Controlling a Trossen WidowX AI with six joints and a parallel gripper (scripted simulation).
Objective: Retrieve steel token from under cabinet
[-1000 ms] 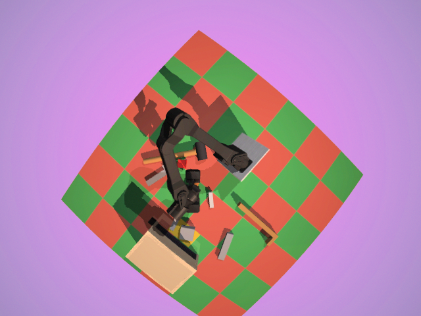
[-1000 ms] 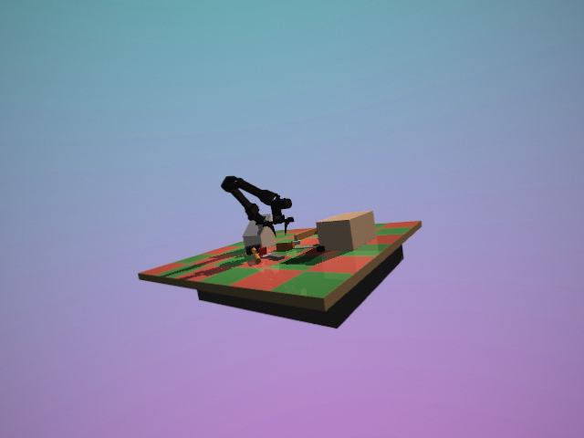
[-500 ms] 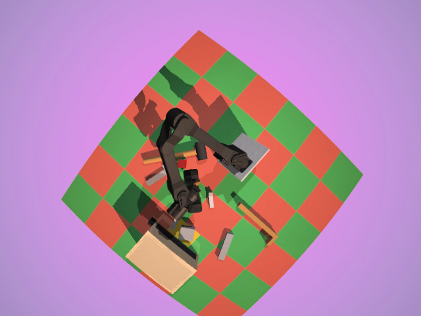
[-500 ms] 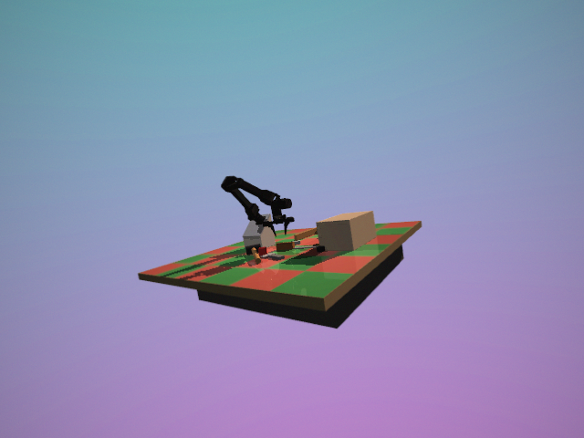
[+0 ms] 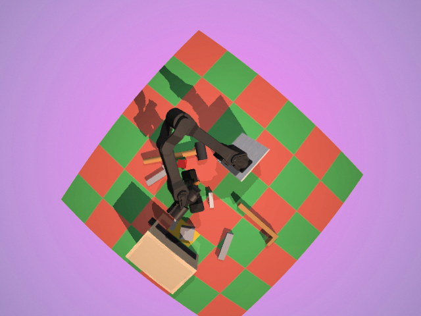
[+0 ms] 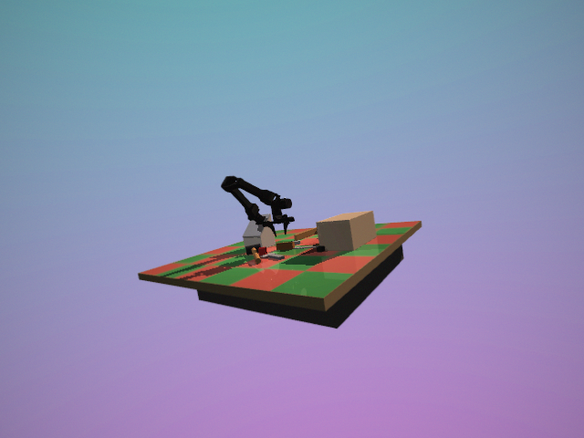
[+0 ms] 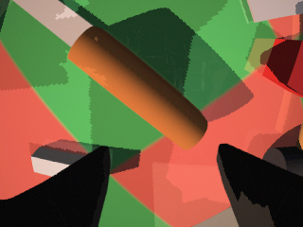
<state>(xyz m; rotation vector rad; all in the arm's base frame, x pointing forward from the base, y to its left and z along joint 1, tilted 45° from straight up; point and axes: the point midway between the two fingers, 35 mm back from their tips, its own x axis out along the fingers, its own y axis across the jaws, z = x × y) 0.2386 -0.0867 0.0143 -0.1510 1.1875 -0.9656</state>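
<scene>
The tan cabinet (image 5: 161, 261) (image 6: 335, 234) stands at the lower left in the top view. In front is the yellow marked area (image 5: 196, 236); a grey flat-looking piece (image 5: 187, 233), possibly the token, shows over it. Contact and resting pose are unclear. A tool with an orange handle (image 7: 137, 87) (image 6: 285, 245) and pale shaft (image 7: 52, 21) (image 6: 307, 246) lies on the table, its black end (image 6: 320, 248) by the cabinet. My gripper (image 5: 193, 191) (image 6: 280, 234) (image 7: 165, 154) is open and empty above the handle. The arm hides part of the tool in the top view.
A black-headed mallet (image 5: 200, 151), a red block (image 5: 182, 162) (image 7: 286, 66) and a grey bar (image 5: 155, 177) lie behind the gripper. A white bar (image 5: 211, 200) (image 7: 47, 165), another grey bar (image 5: 225, 246) and an orange L-shaped stick (image 5: 256, 220) lie to the right in the top view.
</scene>
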